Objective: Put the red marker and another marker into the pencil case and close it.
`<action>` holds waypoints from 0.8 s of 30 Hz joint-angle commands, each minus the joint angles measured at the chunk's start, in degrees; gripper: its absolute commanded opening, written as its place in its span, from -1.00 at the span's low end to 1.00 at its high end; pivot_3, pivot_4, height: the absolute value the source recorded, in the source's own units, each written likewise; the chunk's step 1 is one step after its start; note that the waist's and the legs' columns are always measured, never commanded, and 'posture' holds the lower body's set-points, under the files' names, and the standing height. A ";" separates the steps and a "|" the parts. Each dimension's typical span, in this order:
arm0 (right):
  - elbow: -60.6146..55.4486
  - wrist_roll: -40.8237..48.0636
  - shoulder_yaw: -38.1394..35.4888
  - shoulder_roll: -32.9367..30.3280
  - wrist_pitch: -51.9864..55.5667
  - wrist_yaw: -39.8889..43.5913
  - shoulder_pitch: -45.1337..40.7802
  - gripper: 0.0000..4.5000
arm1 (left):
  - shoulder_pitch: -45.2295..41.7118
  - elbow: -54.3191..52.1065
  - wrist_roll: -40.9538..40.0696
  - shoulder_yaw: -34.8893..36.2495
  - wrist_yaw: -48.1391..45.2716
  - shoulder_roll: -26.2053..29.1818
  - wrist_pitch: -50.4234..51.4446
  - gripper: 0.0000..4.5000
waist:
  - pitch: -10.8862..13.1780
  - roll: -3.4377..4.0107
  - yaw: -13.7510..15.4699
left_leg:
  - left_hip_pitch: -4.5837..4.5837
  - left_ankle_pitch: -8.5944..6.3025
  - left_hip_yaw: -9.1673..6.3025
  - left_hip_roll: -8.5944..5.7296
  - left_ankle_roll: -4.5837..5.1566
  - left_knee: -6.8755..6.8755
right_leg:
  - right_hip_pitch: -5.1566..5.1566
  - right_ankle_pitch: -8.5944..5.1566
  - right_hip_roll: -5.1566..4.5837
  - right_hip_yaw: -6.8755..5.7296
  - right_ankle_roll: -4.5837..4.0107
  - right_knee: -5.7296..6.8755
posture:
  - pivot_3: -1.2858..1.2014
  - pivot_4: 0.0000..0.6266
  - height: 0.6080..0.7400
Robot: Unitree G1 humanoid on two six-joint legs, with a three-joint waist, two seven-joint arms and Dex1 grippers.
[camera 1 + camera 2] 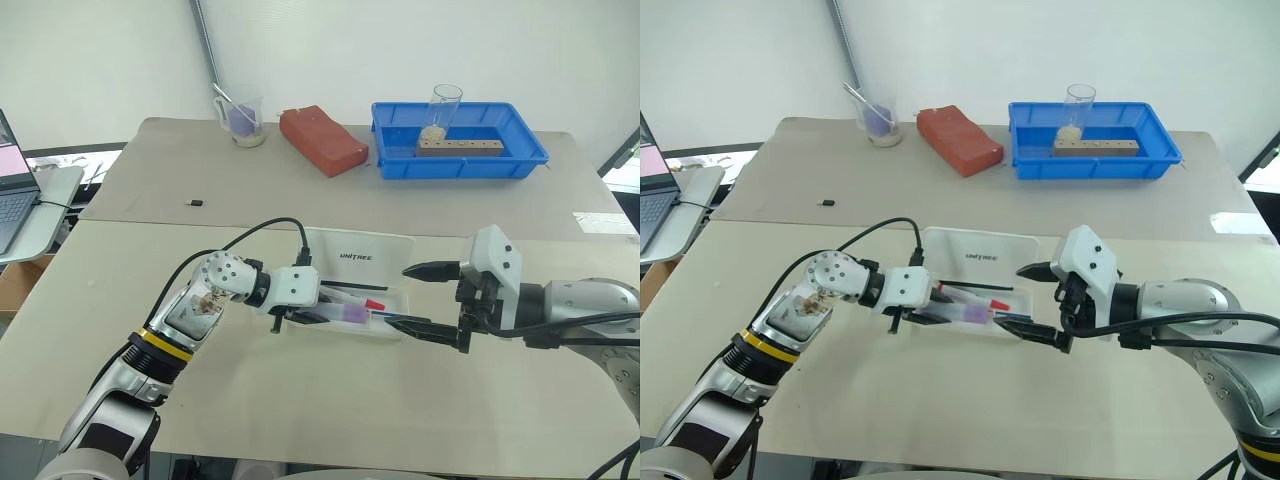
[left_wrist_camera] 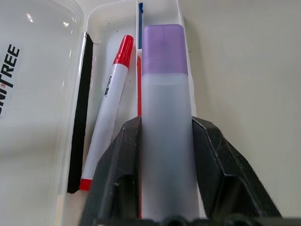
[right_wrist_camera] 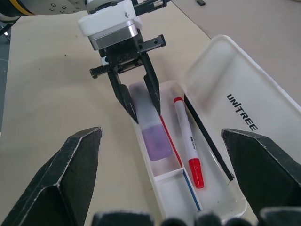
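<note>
Your left arm runs from the lower left of the head view toward the centre, wrist bent so the left gripper (image 1: 303,317) points right and downward; its two black fingers (image 3: 123,96) stand partly apart. Your right arm enters from the right edge, its right gripper (image 1: 418,298) pointing left with fingers spread wide.

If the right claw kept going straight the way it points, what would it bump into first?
Probably the open pencil case. The right claw, open wide, aims at the case's near end, where the red marker's cap lies, with the left claw farther along. Depth is hard to judge.
</note>
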 commanded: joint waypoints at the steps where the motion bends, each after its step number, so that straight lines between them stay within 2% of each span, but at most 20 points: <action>1: -0.90 0.13 -1.23 -0.12 -1.48 0.12 -1.11 1.00 | -0.35 -1.99 -0.77 0.86 -0.18 0.16 1.10 0.40 | 0.00 0.00 -0.03 | 0.00 0.00 0.00 0.00 0.00 0.00 | 0.00 0.00 0.00 0.00 0.00 0.00 | 0.03 -0.52 1.00; 4: -0.92 -0.04 -0.78 0.18 -1.50 -0.13 -1.37 1.00 | 0.17 -3.49 -1.45 1.21 -0.38 0.44 2.07 0.98 | 0.00 0.01 -0.03 | 0.00 0.00 0.00 0.00 0.00 0.00 | -0.01 0.00 0.00 0.00 0.01 0.00 | 0.03 -0.52 1.00; 17: 2.56 -1.59 -3.29 0.62 -2.00 -0.82 0.65 1.00 | -1.42 -7.61 -7.79 7.98 -1.37 4.16 6.80 0.98 | -0.01 0.02 0.01 | 0.01 0.00 -0.01 0.00 0.01 0.00 | 0.01 -0.01 0.01 -0.01 0.01 0.00 | 0.03 -0.52 1.00; 22: 6.05 -4.67 -7.14 0.29 -3.04 -2.38 2.47 1.00 | -3.06 -9.16 -10.75 11.31 -0.11 4.38 10.30 0.98 | -0.01 0.02 0.06 | 0.00 0.00 -0.01 0.00 0.01 0.01 | 0.02 -0.01 0.00 -0.02 0.02 -0.01 | 0.03 -0.52 1.00; 24: 8.49 -7.60 -10.39 -0.13 -3.54 -3.98 5.20 1.00 | -7.12 -9.42 -14.42 14.57 0.81 3.63 14.37 0.98 | -0.01 0.02 0.21 | 0.00 0.01 -0.01 0.00 0.01 0.01 | 0.01 -0.01 0.00 -0.02 0.02 0.01 | 0.03 -0.52 1.00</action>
